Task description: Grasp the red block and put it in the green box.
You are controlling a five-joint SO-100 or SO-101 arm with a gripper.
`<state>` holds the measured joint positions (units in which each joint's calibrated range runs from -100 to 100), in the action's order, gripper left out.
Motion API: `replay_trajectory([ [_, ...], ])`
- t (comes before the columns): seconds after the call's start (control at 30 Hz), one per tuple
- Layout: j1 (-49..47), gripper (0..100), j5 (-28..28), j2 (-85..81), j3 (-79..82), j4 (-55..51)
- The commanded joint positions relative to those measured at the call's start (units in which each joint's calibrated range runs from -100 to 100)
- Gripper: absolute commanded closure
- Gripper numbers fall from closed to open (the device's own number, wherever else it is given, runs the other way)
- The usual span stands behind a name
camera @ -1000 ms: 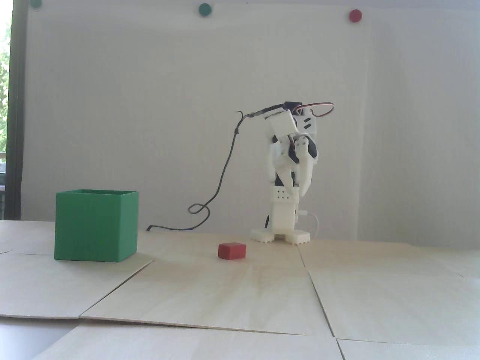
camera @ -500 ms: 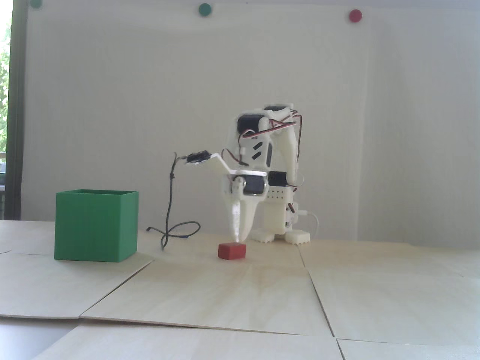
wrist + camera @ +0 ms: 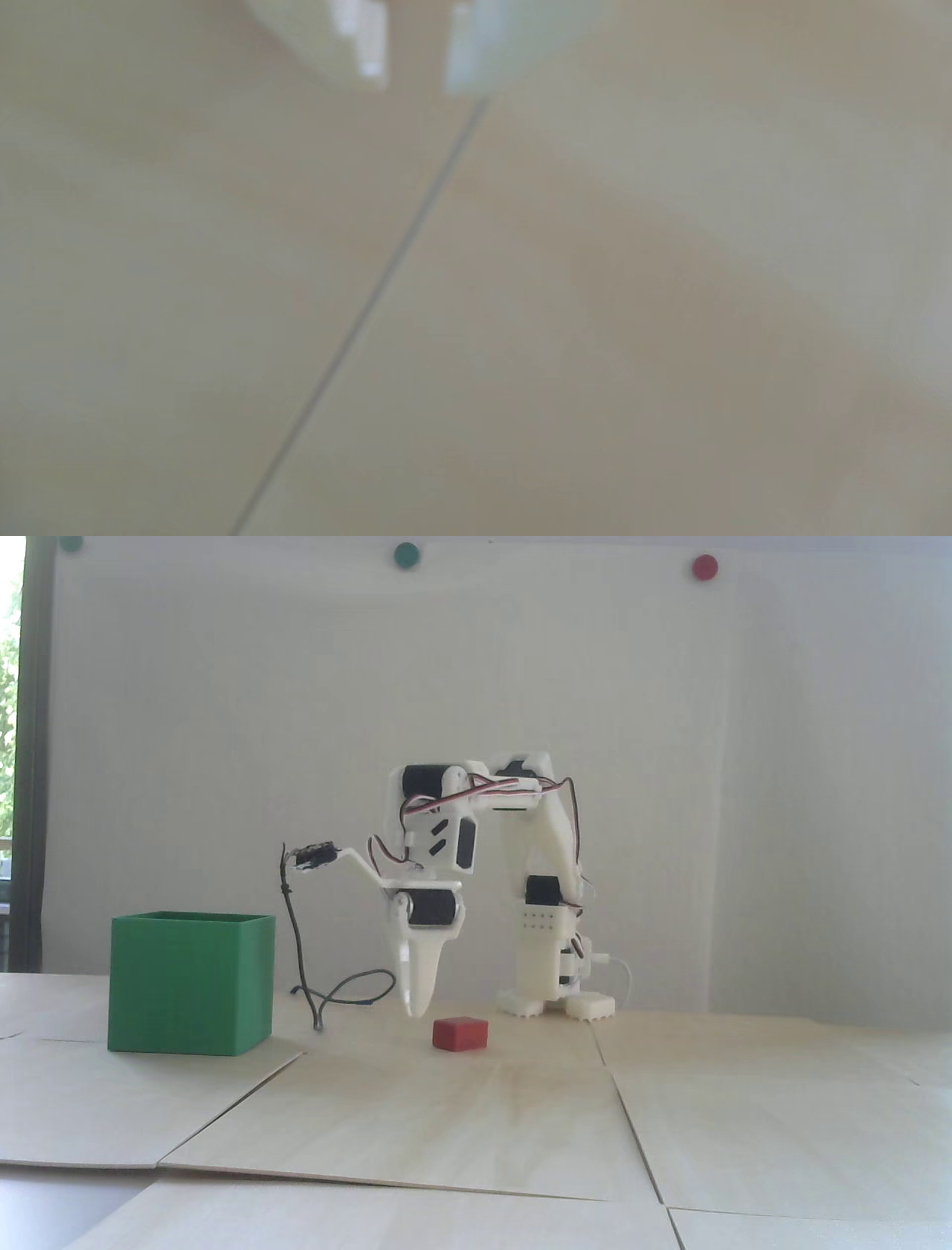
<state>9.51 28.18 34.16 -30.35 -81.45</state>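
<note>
The red block (image 3: pixel 460 1033) lies on the pale wooden table, in front of the arm's base in the fixed view. The green box (image 3: pixel 190 982) stands open-topped at the left. My white gripper (image 3: pixel 415 1012) points straight down, its tips just above the table and a little left of the block, not touching it. In the blurred wrist view the gripper (image 3: pixel 416 85) shows two fingertips at the top edge with a narrow gap and only bare table between them, but it is closed and holds nothing. Neither block nor box appears in the wrist view.
A dark cable (image 3: pixel 327 993) hangs from the wrist camera and loops on the table between box and gripper. The arm's base (image 3: pixel 554 1001) stands behind the block. Seams (image 3: pixel 628 1131) run between the table's wooden panels; one seam (image 3: pixel 360 319) crosses the wrist view.
The arm has unfolded from an upright pose, lowered over the block, then swung left; the gripper tips now sit left of the block instead of above it. Block and box have not moved.
</note>
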Motion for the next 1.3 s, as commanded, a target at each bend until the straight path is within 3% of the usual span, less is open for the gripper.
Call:
replay_trajectory([
  [0.0, -1.59, 98, 2.79, -1.67, -11.98, -12.99],
  [0.2, -0.79, 98, 5.66, -1.51, -18.72, -18.05],
  [0.43, 0.98, 98, 5.66, -1.04, -8.07, -17.88],
  [0.87, 3.47, 97, 6.13, 3.85, -4.7, -17.71],
  [1.07, 3.31, 84, 6.28, 4.64, -4.7, -17.79],
  [1.27, 2.99, 89, 9.25, 4.49, -4.79, -17.96],
])
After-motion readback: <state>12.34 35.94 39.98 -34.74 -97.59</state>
